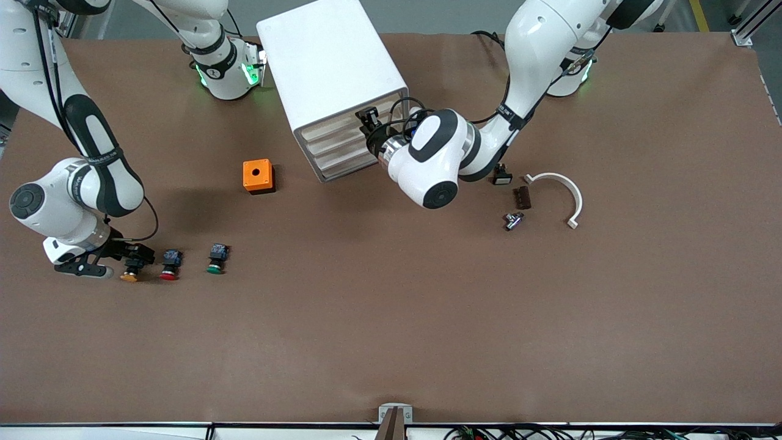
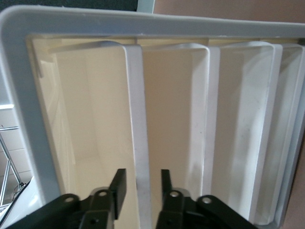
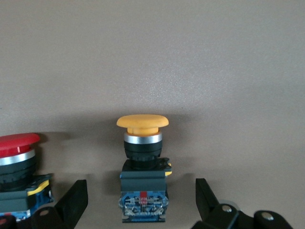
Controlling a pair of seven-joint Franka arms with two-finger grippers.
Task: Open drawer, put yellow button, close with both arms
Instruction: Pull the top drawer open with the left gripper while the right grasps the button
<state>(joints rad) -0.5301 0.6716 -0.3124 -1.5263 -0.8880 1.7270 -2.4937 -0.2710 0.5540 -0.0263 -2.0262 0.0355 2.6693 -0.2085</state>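
straddling top drawer (image 2: 138,109) lip with left gripper (image 2: 143,183), jaws narrow, not yet pinched; we close squarely before pulling. right gripper (image 3: 142,198) wide open around yellow button (image 3: 143,162) on table, holding nothing.

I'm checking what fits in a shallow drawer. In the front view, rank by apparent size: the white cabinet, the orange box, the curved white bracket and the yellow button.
1. white cabinet
2. curved white bracket
3. orange box, more compact than the bracket
4. yellow button, partly hidden by the right gripper
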